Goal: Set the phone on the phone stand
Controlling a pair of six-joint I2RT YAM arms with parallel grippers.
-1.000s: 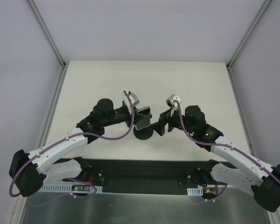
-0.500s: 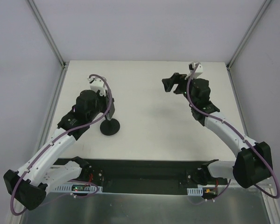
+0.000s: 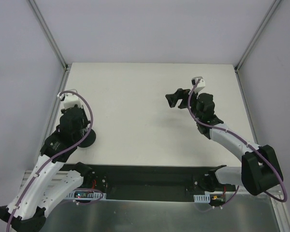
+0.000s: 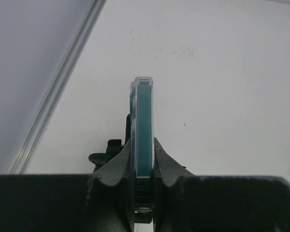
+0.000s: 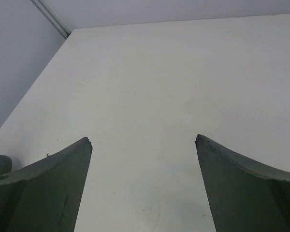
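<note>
We find the left end effector clenched on the thin, flat, teal-edged phone, held edge-on by the black disc-based phone stand at the pale worktop's left edge, while the right end effector is released, upper right.

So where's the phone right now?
The left wrist view shows the phone held edge-on in the left gripper, near the table's left edge, by the stand.

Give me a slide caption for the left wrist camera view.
The left gripper clamps the phone edge-on over the white table, near its edge rail.
</note>
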